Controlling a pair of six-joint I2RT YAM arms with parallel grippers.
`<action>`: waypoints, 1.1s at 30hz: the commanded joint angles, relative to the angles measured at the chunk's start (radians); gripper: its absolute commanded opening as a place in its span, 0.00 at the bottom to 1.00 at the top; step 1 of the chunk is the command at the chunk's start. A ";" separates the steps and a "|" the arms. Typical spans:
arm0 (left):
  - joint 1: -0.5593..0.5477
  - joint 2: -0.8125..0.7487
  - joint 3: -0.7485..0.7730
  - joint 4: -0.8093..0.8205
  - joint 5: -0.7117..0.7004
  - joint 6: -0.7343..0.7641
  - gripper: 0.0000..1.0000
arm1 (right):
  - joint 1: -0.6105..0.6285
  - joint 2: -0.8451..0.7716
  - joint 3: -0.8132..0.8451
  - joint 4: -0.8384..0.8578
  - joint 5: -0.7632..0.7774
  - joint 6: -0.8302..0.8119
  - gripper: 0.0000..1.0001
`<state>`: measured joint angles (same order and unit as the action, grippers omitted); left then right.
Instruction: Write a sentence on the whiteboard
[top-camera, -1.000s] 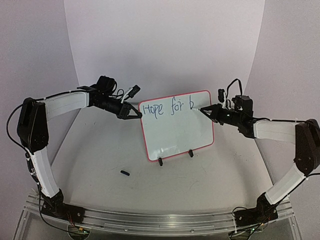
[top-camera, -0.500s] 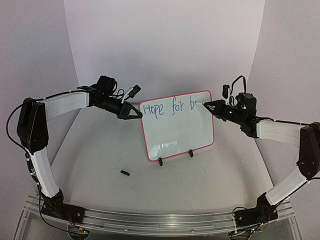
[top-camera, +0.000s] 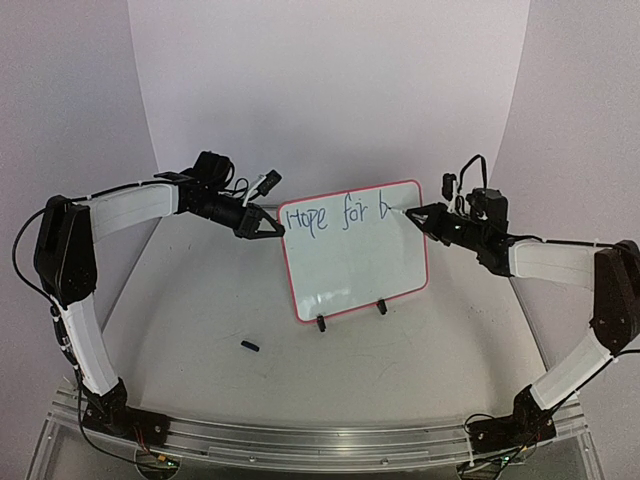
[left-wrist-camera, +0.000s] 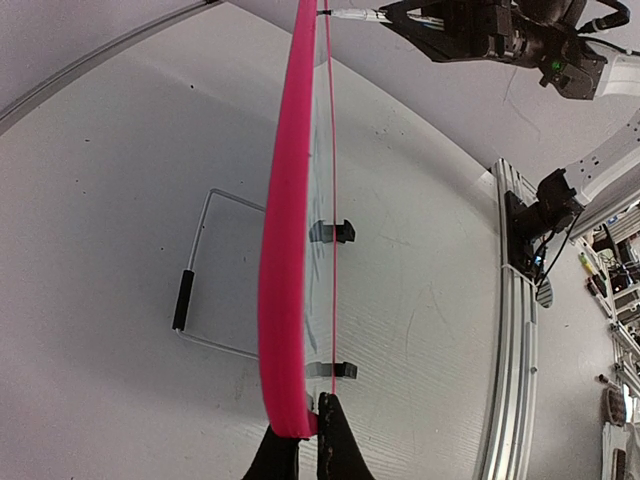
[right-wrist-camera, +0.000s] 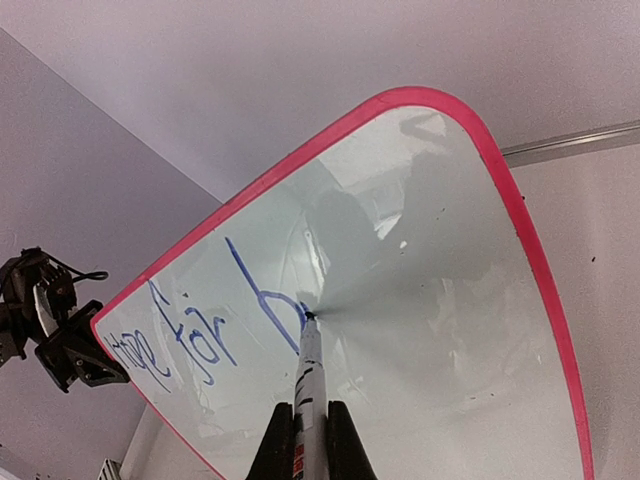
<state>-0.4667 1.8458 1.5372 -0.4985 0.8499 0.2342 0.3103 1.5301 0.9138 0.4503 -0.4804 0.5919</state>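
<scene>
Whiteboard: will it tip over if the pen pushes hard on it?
Alone, the whiteboard probably would tip: it is thin and stands on just two small clip feet and a wire frame behind it. The left end effector pinching its edge likely steadies it. It looks stiff, flat under the pen.

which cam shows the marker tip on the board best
The right wrist view: the marker tip meets the whiteboard, close and sharp. Top external shows it tiny; left wrist sees it far off, at the board's top edge.
</scene>
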 joint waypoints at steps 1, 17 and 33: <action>-0.038 0.020 -0.019 -0.124 -0.067 0.077 0.00 | -0.003 -0.029 -0.002 0.015 0.095 -0.001 0.00; -0.039 0.021 -0.019 -0.125 -0.068 0.080 0.00 | -0.007 0.006 0.051 0.046 0.030 -0.006 0.00; -0.039 0.023 -0.019 -0.126 -0.068 0.079 0.00 | -0.007 0.036 0.040 0.055 -0.014 0.002 0.00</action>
<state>-0.4667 1.8458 1.5372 -0.5041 0.8425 0.2306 0.3075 1.5520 0.9428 0.4820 -0.4852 0.5919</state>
